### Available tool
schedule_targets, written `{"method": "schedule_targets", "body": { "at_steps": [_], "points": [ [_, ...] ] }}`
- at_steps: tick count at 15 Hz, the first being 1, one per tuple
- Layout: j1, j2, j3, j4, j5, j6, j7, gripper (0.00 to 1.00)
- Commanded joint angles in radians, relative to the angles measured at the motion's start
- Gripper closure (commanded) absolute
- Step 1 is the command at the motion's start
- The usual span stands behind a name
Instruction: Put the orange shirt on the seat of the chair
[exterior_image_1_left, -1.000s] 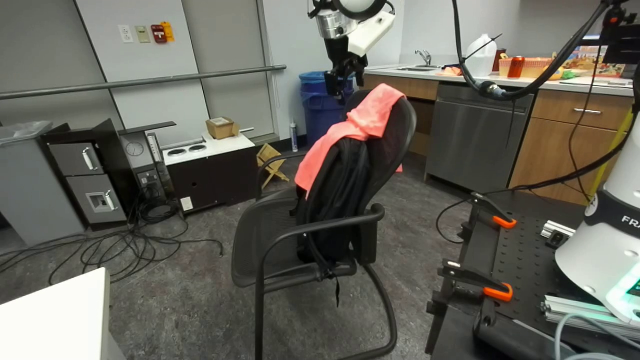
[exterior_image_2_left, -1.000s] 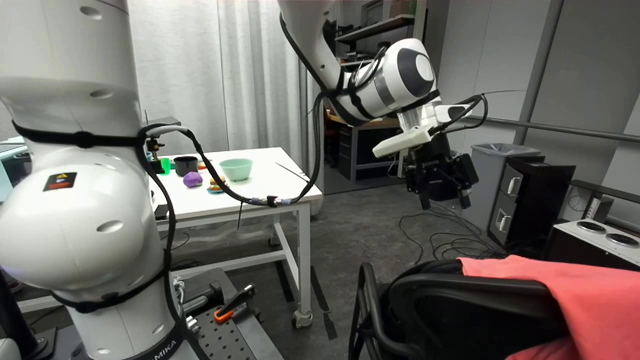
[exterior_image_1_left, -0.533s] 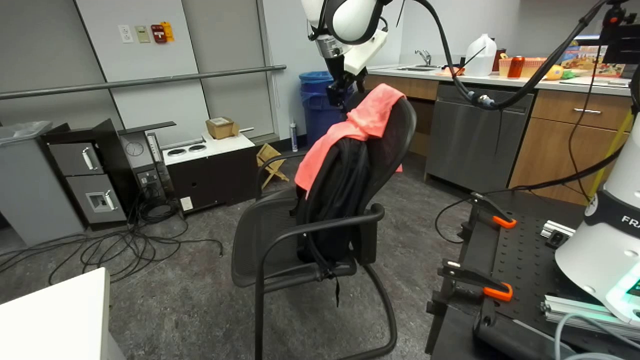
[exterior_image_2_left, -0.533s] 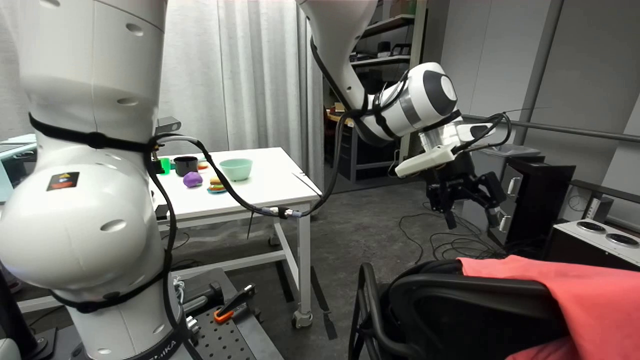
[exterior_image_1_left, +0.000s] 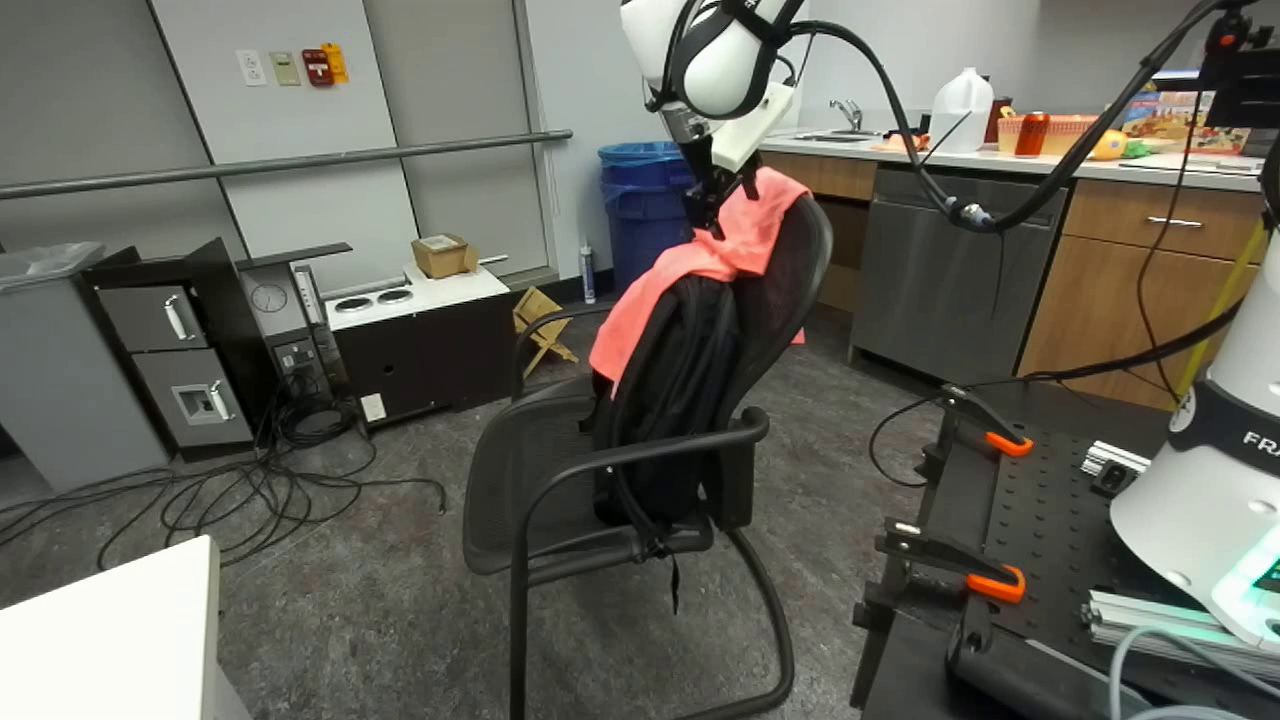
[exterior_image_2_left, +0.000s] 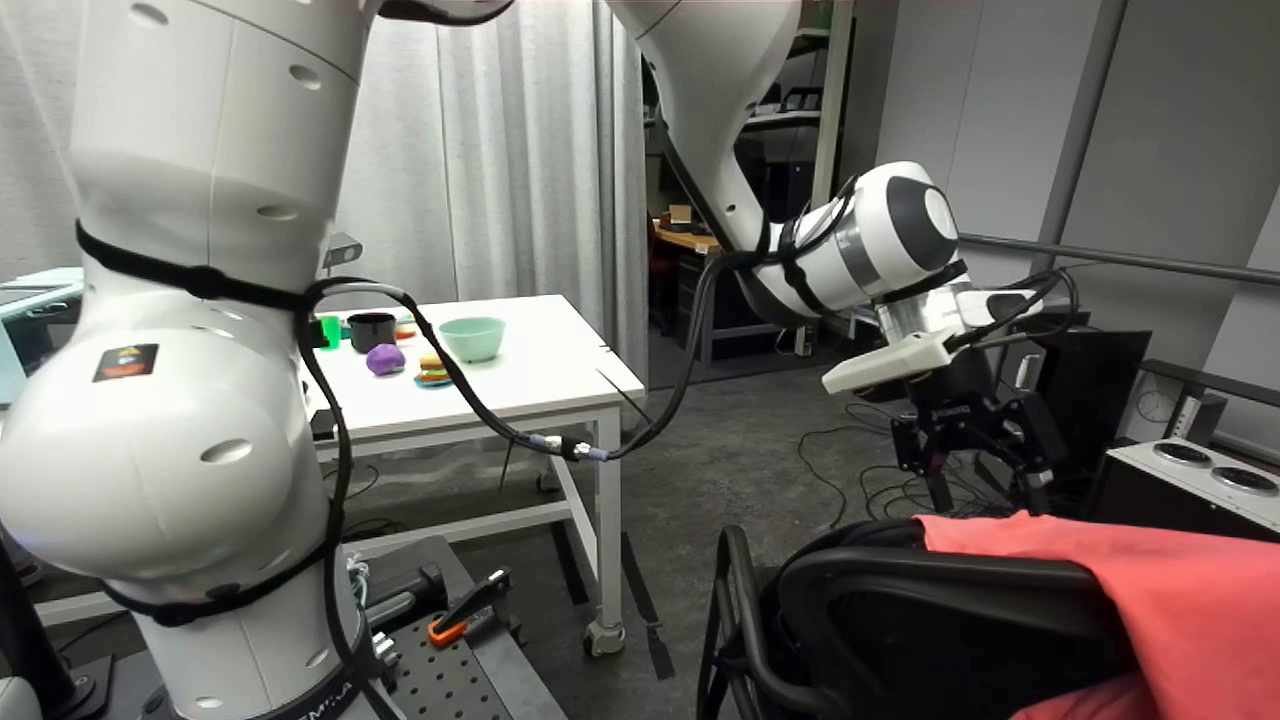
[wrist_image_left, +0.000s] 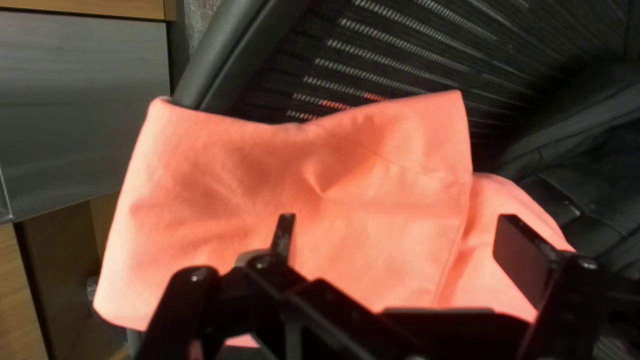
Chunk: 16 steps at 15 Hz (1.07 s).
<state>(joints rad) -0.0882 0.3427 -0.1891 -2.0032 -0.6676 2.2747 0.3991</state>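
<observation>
My fingers (wrist_image_left: 520, 257) stand spread, the orange shirt (wrist_image_left: 370, 220) just beyond their tips, draped over the chair's backrest (exterior_image_1_left: 790, 292), and since one of its edges shows between them, crossing the line they close along, I judge I must press in before pinching.

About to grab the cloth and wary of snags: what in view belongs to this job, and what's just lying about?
Belongs to the job:
orange shirt, draped over the chair
black mesh chair, its seat the target
gripper, open, facing the shirt

Just lying about:
black backpack, on the seat, partly under the shirt
mint-green bowl
toy burger
red can
plastic jug
small cardboard box
</observation>
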Motion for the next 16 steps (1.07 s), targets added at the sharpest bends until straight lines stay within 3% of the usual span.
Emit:
{"method": "schedule_targets", "body": {
  "at_steps": [1,12,13,15,16],
  "points": [
    [0.009,0.057,-0.027,0.034,-0.017,0.005,0.021,0.0],
    [0.009,0.146,-0.059,0.064,-0.011,0.002,0.018,0.02],
    [0.008,0.148,-0.062,0.064,-0.011,0.006,0.019,0.26],
    [0.005,0.146,-0.064,0.061,-0.013,0.011,0.013,0.28],
    [0.002,0.142,-0.066,0.059,-0.012,0.014,0.012,0.36]
  ]
}}
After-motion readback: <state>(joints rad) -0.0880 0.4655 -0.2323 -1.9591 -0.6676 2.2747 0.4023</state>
